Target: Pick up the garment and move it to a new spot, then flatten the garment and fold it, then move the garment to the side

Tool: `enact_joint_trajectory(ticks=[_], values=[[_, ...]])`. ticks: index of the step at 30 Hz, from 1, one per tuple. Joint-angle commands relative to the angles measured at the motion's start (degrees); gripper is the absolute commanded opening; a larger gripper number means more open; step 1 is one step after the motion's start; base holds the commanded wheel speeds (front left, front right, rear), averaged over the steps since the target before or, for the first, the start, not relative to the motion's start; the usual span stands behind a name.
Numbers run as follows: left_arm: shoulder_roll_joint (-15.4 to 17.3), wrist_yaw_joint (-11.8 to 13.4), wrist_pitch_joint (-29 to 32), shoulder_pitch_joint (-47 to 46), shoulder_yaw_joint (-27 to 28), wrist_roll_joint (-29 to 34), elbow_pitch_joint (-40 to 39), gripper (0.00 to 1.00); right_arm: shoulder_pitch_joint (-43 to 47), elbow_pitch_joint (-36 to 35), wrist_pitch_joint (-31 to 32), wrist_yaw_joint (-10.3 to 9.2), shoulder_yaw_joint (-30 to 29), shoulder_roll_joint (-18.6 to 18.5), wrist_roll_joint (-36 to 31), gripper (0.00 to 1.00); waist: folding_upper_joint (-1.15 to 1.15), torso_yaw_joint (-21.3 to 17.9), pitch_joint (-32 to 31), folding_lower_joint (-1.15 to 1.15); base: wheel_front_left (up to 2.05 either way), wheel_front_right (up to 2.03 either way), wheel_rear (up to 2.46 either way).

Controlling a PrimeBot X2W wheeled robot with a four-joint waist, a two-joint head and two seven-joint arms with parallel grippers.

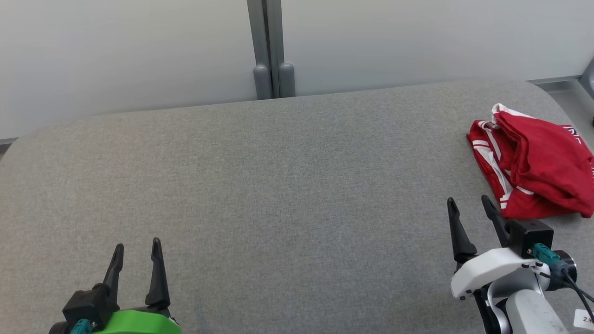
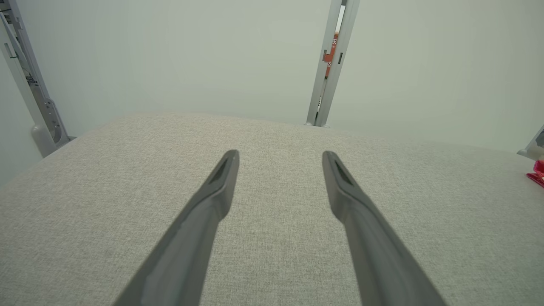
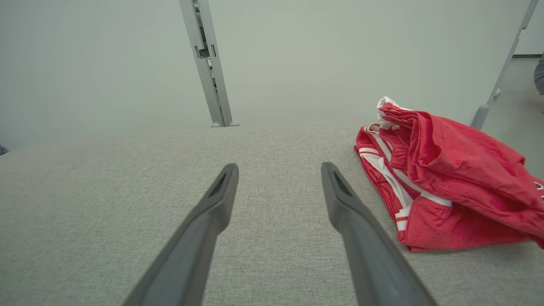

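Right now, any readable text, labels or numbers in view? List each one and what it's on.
"2", then a stroke cut off by the picture's edge: on a white tag at the lower right corner of the head view.
White print on the red garment, at its far right edge: too partial to read.
Characters on an orange sign seen through the gap in the partition post: too small to read.
Nothing else legible.

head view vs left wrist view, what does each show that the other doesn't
Head view: the open right gripper and most of the red garment. Left wrist view: an orange label in the gap of the partition post, a frame post at far left. Shared: the grey table, the open left gripper, the partition post, a sliver of red garment.
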Motion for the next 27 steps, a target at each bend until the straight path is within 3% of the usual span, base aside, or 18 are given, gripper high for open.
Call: enact_joint_trajectory(ticks=[1,10,11,17,27], values=[[0.2,-0.1,0.0,-0.6,0.0,0.1,0.0,1.0,0.8,-0.1,0.1,-0.09,-0.1,0.3,-0.1,1.0,0.0,0.0,0.0,0.0,0.0,0.0,0.0],[0.2,-0.4,0.0,-1.2,-0.2,0.6,0.6,1.0,0.5,0.3,-0.2,-0.09,0.0,0.9,-0.3,1.0,0.0,0.1,0.0,0.0,0.0,0.0,0.0],[0.2,-0.4,0.0,-1.2,-0.1,0.6,0.7,0.0,0.5,0.4,-0.2,-0.09,0.0,0.9,-0.3,0.0,0.0,0.1,0.0,0.0,0.0,0.0,0.0],[-0.4,-0.1,0.3,0.7,-0.2,0.0,3.4,0.0,1.7,2.9,0.2,0.0,0.0,1.5,0.4,0.0,0.0,0.1,0.0,0.0,0.0,0.0,0.0],[-0.3,-0.3,3.3,-0.6,0.6,-10.5,3.2,0.0,1.4,2.1,2.7,-0.01,-1.1,1.6,11.4,0.0,0.0,0.3,0.1,0.0,0.0,0.0,0.0]])
